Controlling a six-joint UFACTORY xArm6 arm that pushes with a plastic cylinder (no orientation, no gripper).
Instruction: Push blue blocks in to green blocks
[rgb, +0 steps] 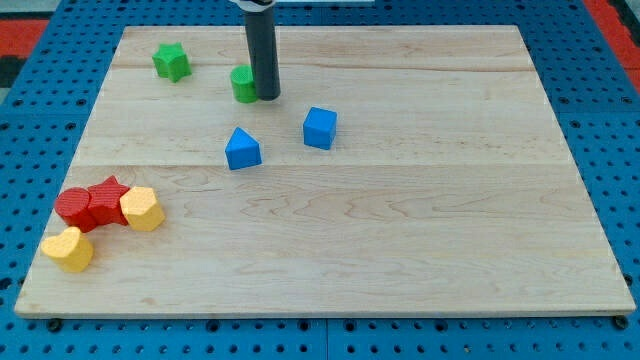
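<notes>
A green star block (171, 61) lies near the view's top left. A green round block (242, 84) sits to its right. My tip (266, 96) rests right against the right side of that green round block. A blue triangular block (242, 149) lies below the tip, apart from it. A blue cube (320, 127) lies to the lower right of the tip, also apart. Neither blue block touches a green block.
A red round block (74, 208), a red star block (108, 198) and a yellow block (142, 208) cluster at the view's left edge of the wooden board (400, 250). Another yellow block (68, 249) lies below them.
</notes>
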